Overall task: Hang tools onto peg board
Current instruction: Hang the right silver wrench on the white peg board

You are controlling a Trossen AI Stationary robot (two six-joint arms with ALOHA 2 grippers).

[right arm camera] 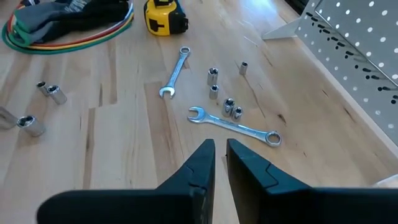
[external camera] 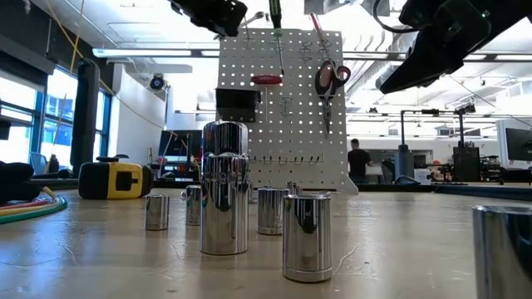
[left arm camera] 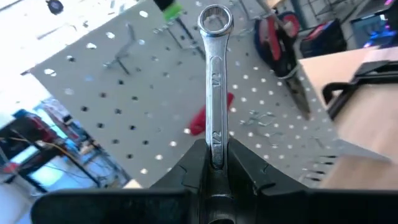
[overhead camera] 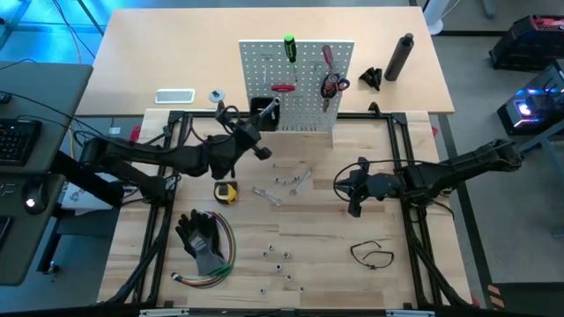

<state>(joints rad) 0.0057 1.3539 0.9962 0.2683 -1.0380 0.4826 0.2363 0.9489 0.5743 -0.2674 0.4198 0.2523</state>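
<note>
The left gripper (left arm camera: 216, 163) is clamped on the shank of a silver wrench (left arm camera: 215, 81), holding it up with its ring end toward the peg board (overhead camera: 304, 101) (already carrying a green screwdriver (overhead camera: 289, 47), a red-handled tool (overhead camera: 283, 88) and red scissors (overhead camera: 332, 85)). On the table between the arms lie a yellow tape measure (overhead camera: 226, 191), two more wrenches (right arm camera: 233, 126) and scattered sockets (overhead camera: 280, 256). The right gripper (right arm camera: 220, 154) hovers over the table right of them, jaws nearly together and empty, with a thin black loop (overhead camera: 372, 254) nearby.

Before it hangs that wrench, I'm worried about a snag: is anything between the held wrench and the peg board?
Nothing visible. The left gripper holds the wrench roughly level, facing the peg board; the red-handled tool already hangs close behind it.
</note>
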